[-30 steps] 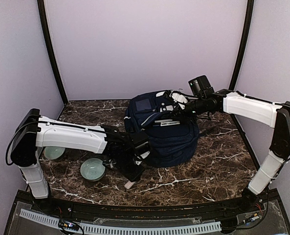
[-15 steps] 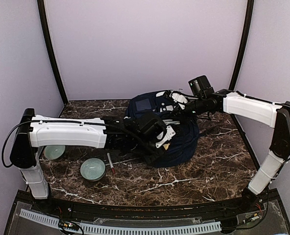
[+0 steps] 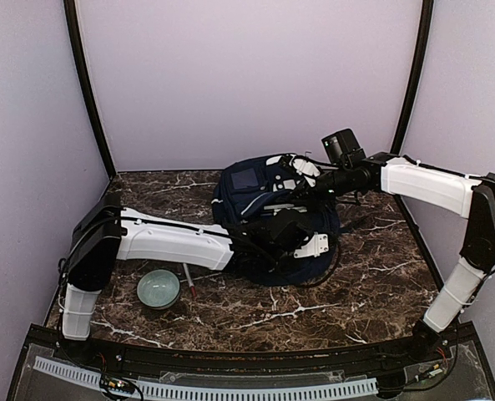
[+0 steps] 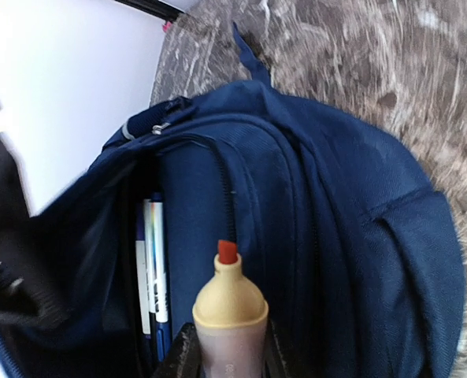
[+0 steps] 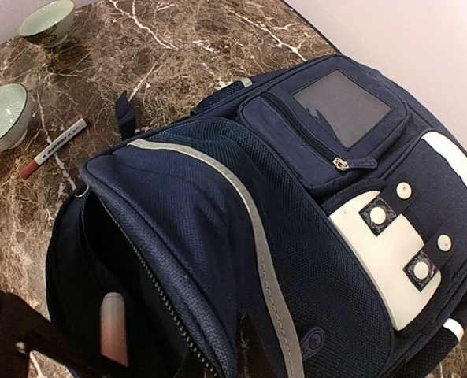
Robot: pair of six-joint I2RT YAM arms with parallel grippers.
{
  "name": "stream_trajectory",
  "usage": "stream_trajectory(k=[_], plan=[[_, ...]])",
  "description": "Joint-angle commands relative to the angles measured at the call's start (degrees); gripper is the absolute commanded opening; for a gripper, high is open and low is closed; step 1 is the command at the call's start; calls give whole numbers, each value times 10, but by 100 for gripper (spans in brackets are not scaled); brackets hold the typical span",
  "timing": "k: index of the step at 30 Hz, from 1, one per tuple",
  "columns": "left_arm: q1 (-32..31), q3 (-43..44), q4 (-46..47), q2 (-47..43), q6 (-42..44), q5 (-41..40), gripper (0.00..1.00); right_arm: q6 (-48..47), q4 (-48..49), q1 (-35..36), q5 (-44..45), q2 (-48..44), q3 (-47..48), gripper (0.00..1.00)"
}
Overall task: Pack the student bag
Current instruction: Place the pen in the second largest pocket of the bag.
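Observation:
The student bag lies in the middle of the table, navy with a grey stripe and pale patches, its main compartment unzipped. My left gripper is shut on a thick marker with a tan cone and a red tip, and hovers at the bag's opening. Inside the opening stand white and blue pens. My right gripper is shut on the zipper edge of the bag's flap and holds it up. The right wrist view shows the marker's barrel inside the opening.
A pale green bowl sits front left of the bag, with a thin red-capped pen beside it. A second bowl stands farther left. Purple walls close in the back and both sides.
My left arm has swung from the front left of the table to the right, over the bag, carrying the marker. This uncovered the thin pen on the table. The right arm has stayed put.

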Motion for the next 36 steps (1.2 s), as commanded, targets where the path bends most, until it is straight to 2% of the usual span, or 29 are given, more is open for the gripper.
stream_trajectory(k=[1,13,30,36], plan=[[7,34,74,20,108,-57,0,13,24,5,-35,-32,14,0],[30,84,87,82,170,-85,0,13,26,6,-38,-32,12,0],[72,117,85,134,192,-100,0,17,25,6,-46,-29,13,0],[84,126,100,149,207,-112,4,19,25,5,-45,-30,14,0]])
